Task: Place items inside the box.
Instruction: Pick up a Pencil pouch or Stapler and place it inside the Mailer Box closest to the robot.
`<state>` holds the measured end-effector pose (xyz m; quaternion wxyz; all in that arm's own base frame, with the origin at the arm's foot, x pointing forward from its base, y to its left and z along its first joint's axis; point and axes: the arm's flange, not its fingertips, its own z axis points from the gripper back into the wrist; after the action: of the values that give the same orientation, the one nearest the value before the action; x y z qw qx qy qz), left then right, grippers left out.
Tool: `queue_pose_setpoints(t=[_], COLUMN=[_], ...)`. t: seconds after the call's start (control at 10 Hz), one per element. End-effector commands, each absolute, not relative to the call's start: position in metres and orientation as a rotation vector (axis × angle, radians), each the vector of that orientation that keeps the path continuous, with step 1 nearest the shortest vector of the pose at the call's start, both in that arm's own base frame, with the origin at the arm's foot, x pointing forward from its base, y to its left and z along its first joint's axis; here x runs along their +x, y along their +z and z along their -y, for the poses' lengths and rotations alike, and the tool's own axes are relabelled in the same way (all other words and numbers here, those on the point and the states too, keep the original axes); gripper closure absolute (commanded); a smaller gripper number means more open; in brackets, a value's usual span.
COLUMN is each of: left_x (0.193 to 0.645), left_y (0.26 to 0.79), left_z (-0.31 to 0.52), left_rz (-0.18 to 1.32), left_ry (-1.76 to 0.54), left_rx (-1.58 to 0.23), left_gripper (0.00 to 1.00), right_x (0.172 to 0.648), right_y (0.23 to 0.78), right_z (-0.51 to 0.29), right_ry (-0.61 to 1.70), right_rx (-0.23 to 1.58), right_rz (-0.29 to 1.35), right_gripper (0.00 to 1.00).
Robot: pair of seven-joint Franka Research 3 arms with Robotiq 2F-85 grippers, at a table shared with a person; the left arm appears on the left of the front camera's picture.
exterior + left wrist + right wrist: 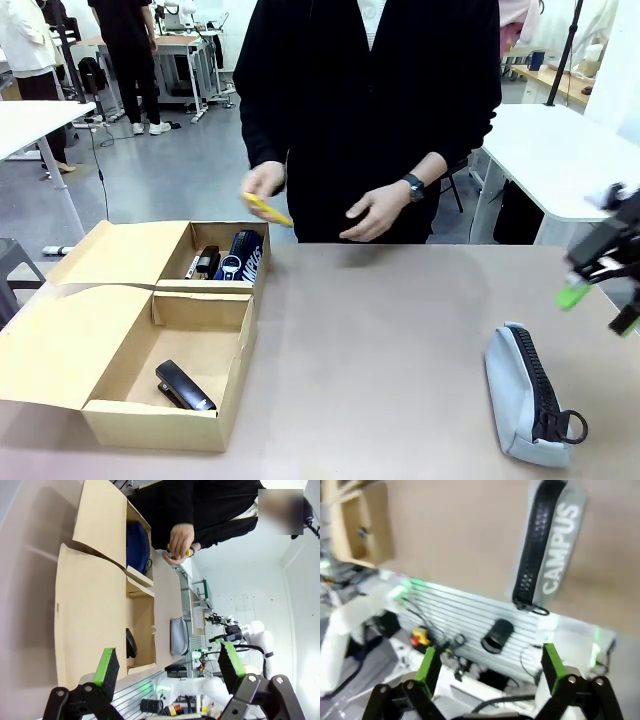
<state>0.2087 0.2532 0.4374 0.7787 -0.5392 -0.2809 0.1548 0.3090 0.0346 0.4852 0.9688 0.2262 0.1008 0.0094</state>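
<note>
The brown cardboard box [60, 345] lies open at the table's left with its flap lids folded out. Its far compartment holds a navy pouch [245, 255] and small black things; its near compartment holds a black stapler [184, 387]. The person's hand holds a yellow utility knife [266, 208] just beyond the box. A light grey-blue pouch [525, 395] lies at the front right. My right gripper [600, 305], blurred, hangs open above and right of it, holding nothing; the right wrist view shows this gripper [490, 665] above the pouch [552, 545]. My left gripper [167, 665] is open, looking along the box [95, 605].
The person in black stands at the far edge with the other hand [375, 213] over the table. Bare tabletop [380, 340] lies between box and pouch. White tables stand behind, at the left and right.
</note>
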Motion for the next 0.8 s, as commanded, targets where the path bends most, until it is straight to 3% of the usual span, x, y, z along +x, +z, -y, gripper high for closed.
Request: queue_pose_setpoints(t=[0.0,0.2,0.7], left_x=[0.209,0.209,0.209], left_y=[0.439,0.439,0.439], left_z=[-0.253,-0.253,-0.253], left_rz=[0.634,0.634,0.634], left_ry=[0.322,0.322,0.322], left_rx=[-1.178,-1.178,-1.178], left_gripper=[0.00,0.00,0.00], right_x=[0.346,0.362,0.371], right_y=[0.471,0.440,0.338], right_z=[-0.060,-0.084,-0.093], right_ry=[-0.003,-0.099,-0.220], right_rx=[0.262,0.111,0.022], right_rz=[-0.353,-0.393,-0.384], right_gripper=[0.00,0.00,0.00])
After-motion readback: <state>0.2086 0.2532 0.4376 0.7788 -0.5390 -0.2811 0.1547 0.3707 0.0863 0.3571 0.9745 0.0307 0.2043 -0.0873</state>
